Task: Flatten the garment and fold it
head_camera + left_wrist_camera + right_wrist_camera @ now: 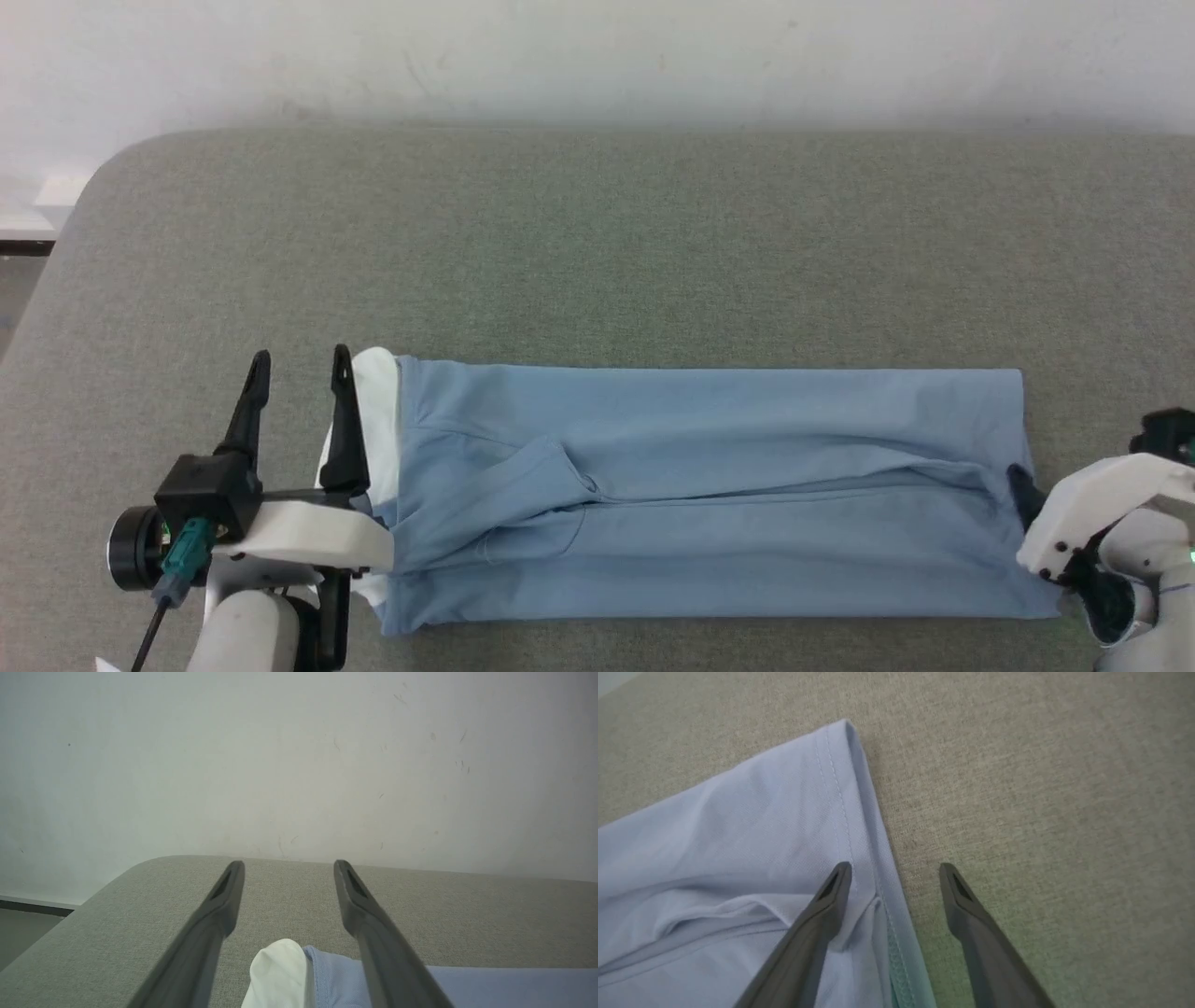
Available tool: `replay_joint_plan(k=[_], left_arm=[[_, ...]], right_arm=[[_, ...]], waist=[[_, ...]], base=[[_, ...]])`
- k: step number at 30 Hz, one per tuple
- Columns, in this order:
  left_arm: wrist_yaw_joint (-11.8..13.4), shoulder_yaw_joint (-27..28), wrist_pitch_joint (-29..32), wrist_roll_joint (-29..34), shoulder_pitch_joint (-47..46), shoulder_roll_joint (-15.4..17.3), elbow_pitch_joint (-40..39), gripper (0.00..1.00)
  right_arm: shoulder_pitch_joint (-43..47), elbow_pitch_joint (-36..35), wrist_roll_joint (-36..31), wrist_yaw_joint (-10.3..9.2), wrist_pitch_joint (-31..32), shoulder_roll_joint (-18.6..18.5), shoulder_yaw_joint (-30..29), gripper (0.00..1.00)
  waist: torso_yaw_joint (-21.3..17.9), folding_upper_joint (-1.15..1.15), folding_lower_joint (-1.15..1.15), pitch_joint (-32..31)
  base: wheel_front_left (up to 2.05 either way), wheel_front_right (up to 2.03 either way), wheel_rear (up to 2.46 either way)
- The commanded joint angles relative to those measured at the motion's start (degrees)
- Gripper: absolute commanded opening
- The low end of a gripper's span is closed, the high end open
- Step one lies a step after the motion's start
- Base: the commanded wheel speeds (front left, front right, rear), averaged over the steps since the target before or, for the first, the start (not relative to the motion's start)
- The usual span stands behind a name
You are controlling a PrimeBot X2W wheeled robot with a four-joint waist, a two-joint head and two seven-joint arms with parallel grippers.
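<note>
There is one garment point(709, 495), a single light blue piece with one white collar point(378, 411), and under it one grey fabric-covered surface point(597, 252), with one pale wall point(597, 56) behind. Two grippers can be counted, one left gripper point(301, 355) and one right gripper point(895, 868), and each has two long dark fingers point(224, 905), which makes four fingers in all. At the left wrist there is one teal plug point(184, 546) with one thin black cable point(149, 635).
</note>
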Motion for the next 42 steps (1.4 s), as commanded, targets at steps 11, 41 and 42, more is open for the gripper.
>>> replay_joint_plan(k=[11,41,42], left_arm=[[-3.6,3.3,-0.3,3.6,-0.7,-2.8,2.1,1.0],[-7.5,6.5,-0.3,7.1,0.0,-5.4,4.3,1.0],[-7.6,6.5,-0.3,7.2,0.1,-5.5,4.4,1.0]], right_arm=[[-2.2,5.4,-4.0,-0.05,11.8,0.2,3.0,0.34],[-0.4,-5.5,-26.0,-0.05,-0.4,0.1,-20.5,0.0],[-0.1,-6.0,-25.7,-0.05,-0.3,0.1,-19.2,0.0]], waist=[[-0.1,0.0,-0.01,0.1],[0.5,0.0,-0.01,-0.2],[0.5,0.0,-0.01,-0.3]], base=[[0.0,0.0,0.0],[0.0,0.0,0.0],[0.0,0.0,0.0]])
